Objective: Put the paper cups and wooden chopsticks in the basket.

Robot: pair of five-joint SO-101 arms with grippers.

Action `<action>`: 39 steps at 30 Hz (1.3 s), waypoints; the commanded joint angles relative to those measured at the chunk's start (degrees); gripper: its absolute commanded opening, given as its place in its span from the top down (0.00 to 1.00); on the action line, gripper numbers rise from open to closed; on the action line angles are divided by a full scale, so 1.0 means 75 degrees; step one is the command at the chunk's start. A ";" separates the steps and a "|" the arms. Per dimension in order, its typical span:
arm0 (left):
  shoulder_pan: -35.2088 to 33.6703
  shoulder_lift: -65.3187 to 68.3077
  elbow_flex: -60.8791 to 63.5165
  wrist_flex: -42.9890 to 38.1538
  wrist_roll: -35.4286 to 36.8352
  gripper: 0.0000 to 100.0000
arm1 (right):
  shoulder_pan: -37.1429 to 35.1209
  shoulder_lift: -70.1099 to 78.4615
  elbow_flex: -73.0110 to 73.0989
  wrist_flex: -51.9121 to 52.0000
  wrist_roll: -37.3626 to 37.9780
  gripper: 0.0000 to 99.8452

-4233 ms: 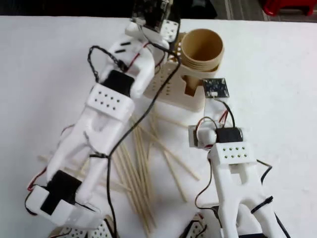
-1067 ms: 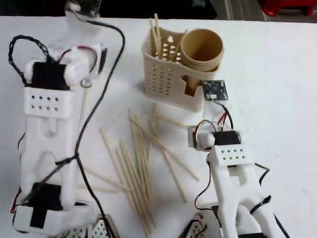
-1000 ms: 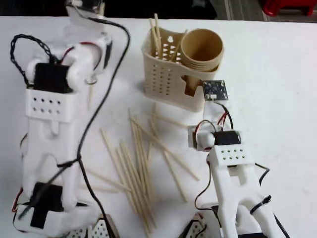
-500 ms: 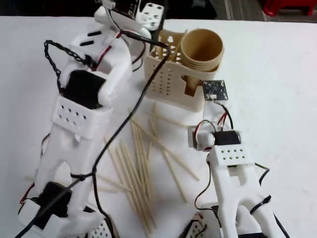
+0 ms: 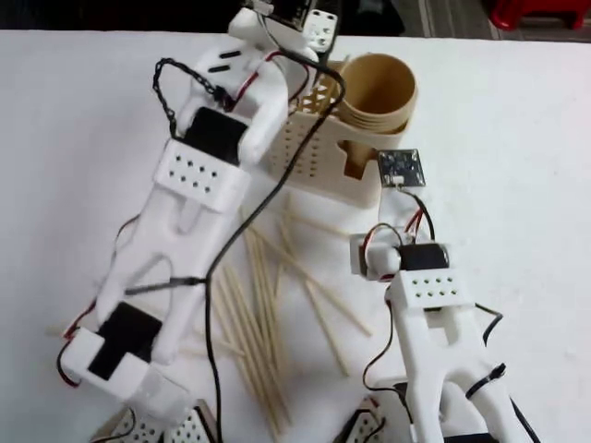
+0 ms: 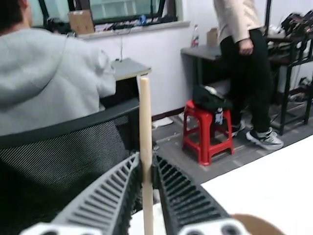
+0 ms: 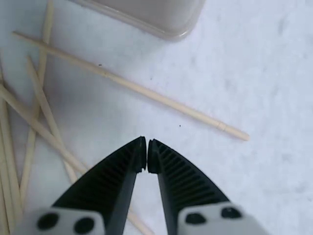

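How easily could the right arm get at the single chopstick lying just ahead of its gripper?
Probably yes: the chopstick lies flat on bare table, nothing across its middle. The right gripper, shut and empty, must open first.

One basket (image 5: 328,175), one cup stack (image 5: 369,111), many chopsticks (image 5: 263,305).

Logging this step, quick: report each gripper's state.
Left gripper: closed on a wooden chopstick.
Right gripper: closed, holding nothing.
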 commanded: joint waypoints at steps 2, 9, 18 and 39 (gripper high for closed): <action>-0.0416 0.0123 -0.0035 -0.0070 0.0094 0.98 | 0.0041 -0.0147 -0.0035 -0.0123 -0.0047 0.98; -0.0475 -0.0158 -0.0070 0.1231 0.0094 0.89 | 0.0053 -0.0147 -0.0035 -0.0123 -0.0047 0.98; -0.1166 -0.1225 -0.0047 0.3622 0.0047 0.85 | 0.0053 -0.0147 -0.0035 -0.0123 -0.0047 0.98; -0.3710 -0.1565 0.1629 0.9096 -0.1055 0.85 | 0.0029 -0.0135 -0.0023 -0.0123 -0.0047 0.98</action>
